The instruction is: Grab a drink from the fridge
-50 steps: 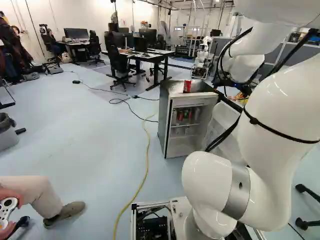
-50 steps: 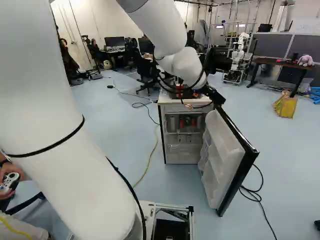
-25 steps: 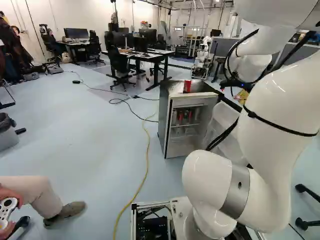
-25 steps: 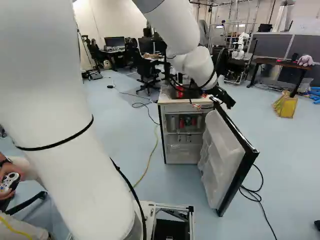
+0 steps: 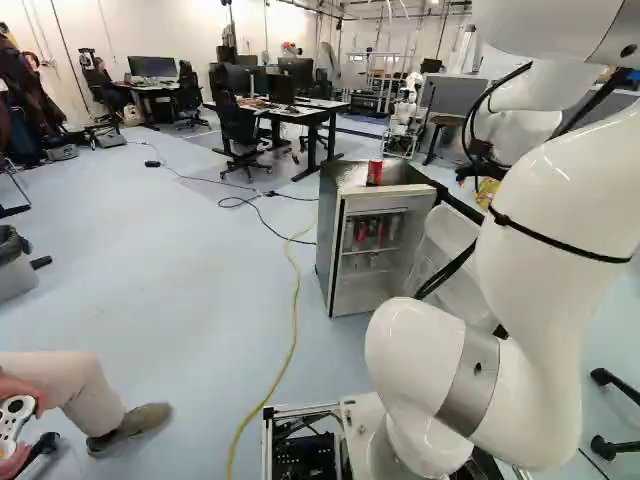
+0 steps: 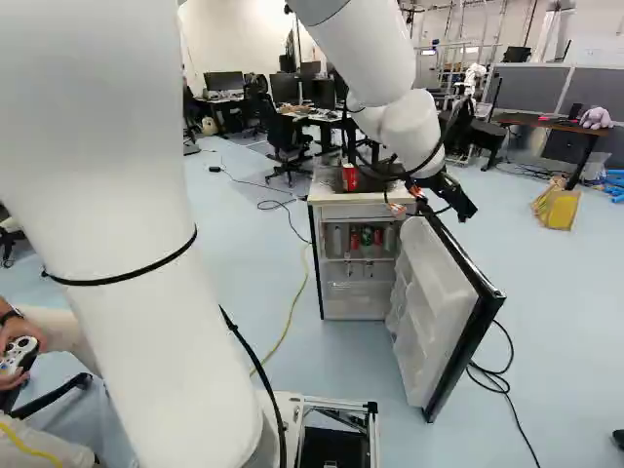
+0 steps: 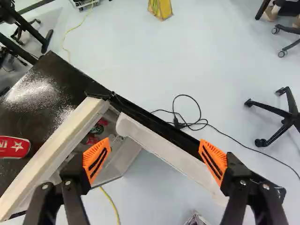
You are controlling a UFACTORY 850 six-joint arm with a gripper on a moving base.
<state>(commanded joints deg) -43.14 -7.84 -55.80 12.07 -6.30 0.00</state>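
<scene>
- In the left base view, your arm (image 5: pixel 535 200) stands to the right of the fridge (image 5: pixel 326 235). The fridge is open, with several cans (image 5: pixel 362 232) upright on its upper shelf; a red can (image 5: pixel 374 172) stands on top. You can't read the jaws here.
- In the right base view, the door (image 6: pixel 439 312) is swung wide to the right of the opening, and the jaws are by its upper edge, over on the door's side. The shelf cans lie lower and to the left of them, set back behind the fridge's front. With just the one arm, there's no choice of side to make.
- In the wrist view, your jaws are spread wide with nothing between the orange pads (image 7: pixel 96 159). They look steeply down, and the door's edge runs slantwise beneath the gap. You can partly see the shelf cans below the fridge's top, ahead of and beside the fridge-side finger.
- Judging by that, the coming move turns on angle: those cans' long axis is upright, while the jaws point down. You'd want to bring them round in front of the opening, lower and level them, then reach straight in. Dropping from here could catch the door.
</scene>
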